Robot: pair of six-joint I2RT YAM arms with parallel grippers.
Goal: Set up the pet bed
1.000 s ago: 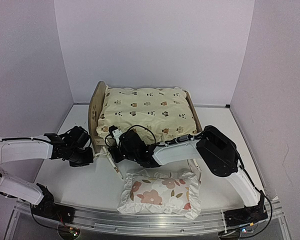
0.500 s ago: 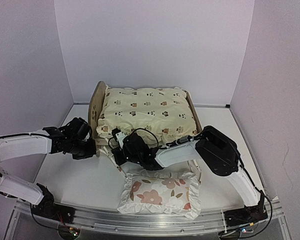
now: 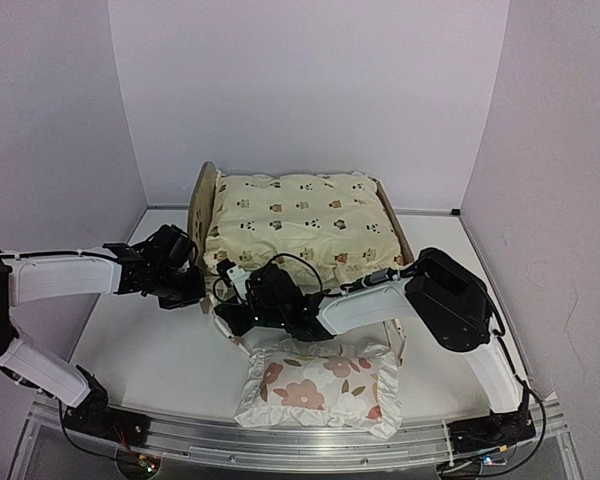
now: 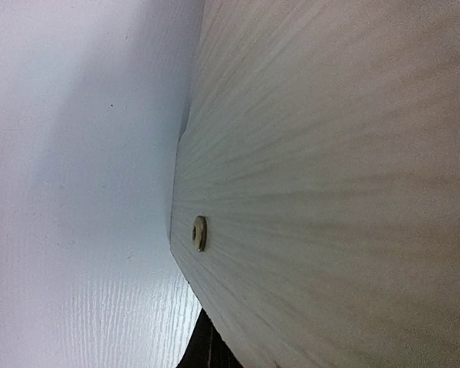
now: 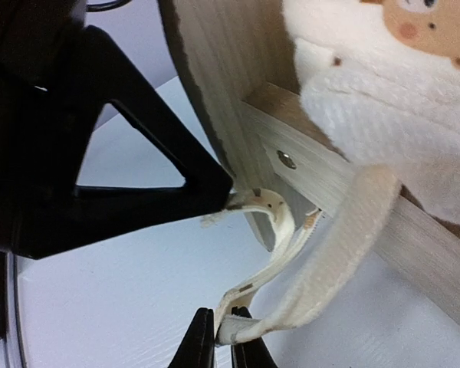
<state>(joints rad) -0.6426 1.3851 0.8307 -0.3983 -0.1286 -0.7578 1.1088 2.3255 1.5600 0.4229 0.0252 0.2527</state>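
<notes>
1. Your right tool (image 5: pixel 222 343) is nearly closed and nips the end of the cushion's tie string (image 5: pixel 291 253), just beside the headboard's lower corner.
2. Your left tool (image 3: pixel 190 288) is closed and sits close against the headboard's outer face. You cannot tell whether it pinches anything: its wrist view is filled by blurred wood grain and one brass fitting (image 4: pixel 199 233).
3. The pet bed (image 3: pixel 202 205) stands mid-bench (image 3: pixel 150 350). Its long axis runs left to right in the top view, headboard left, footboard right.
4. The cushion (image 3: pixel 300 225) hides the bed's base, and your right arm crosses the near rail.
5. A flowered pillow (image 3: pixel 320 385) lies on the bench in front of the bed.
</notes>
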